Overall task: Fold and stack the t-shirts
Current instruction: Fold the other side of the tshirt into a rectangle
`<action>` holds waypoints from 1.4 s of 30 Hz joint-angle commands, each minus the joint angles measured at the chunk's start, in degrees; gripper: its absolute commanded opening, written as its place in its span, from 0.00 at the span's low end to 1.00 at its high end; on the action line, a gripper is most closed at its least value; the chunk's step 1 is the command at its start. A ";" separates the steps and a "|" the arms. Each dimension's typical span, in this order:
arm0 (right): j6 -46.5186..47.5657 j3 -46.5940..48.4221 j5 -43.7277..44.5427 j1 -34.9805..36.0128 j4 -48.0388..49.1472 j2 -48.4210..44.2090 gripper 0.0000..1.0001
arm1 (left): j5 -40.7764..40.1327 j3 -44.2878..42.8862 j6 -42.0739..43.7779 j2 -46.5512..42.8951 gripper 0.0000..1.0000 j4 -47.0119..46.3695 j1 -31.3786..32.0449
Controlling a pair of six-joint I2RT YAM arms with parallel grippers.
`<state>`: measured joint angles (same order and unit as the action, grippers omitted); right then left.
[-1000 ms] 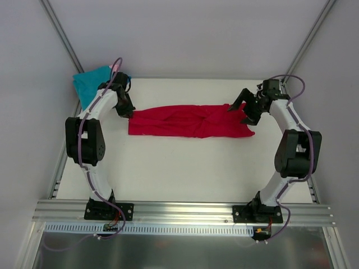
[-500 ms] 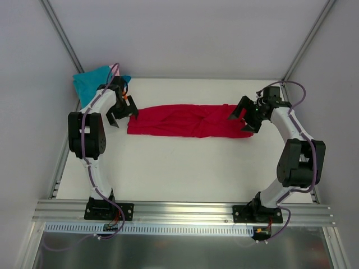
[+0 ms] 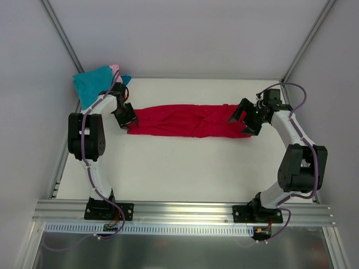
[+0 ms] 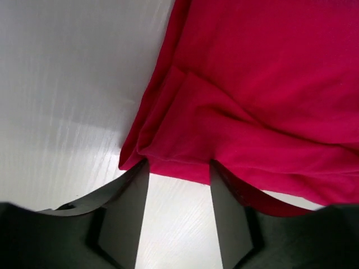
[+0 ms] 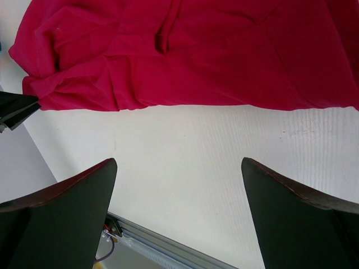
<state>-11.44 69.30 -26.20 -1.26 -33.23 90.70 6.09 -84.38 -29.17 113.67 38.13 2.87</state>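
Both our left gripper [image 4: 178, 178] and right gripper [image 5: 179, 185] gape; we risk pinching only the red t-shirt's [image 3: 190, 120] top layer, unravelling the fold.

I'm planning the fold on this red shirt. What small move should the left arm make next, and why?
Probably shut the left gripper on the red shirt. In the wrist view its open fingers straddle the bunched hem at the shirt's left end, cloth already between them. The right gripper is open above the other end, gripping nothing yet.
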 commanded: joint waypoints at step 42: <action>0.37 -0.48 -2.28 0.29 0.97 0.62 0.99 | -7.32 0.70 3.24 -3.02 0.40 -3.32 -2.08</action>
<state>-11.31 68.53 -27.03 -1.26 -33.21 90.74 -1.76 -83.64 -26.55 110.59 35.42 1.39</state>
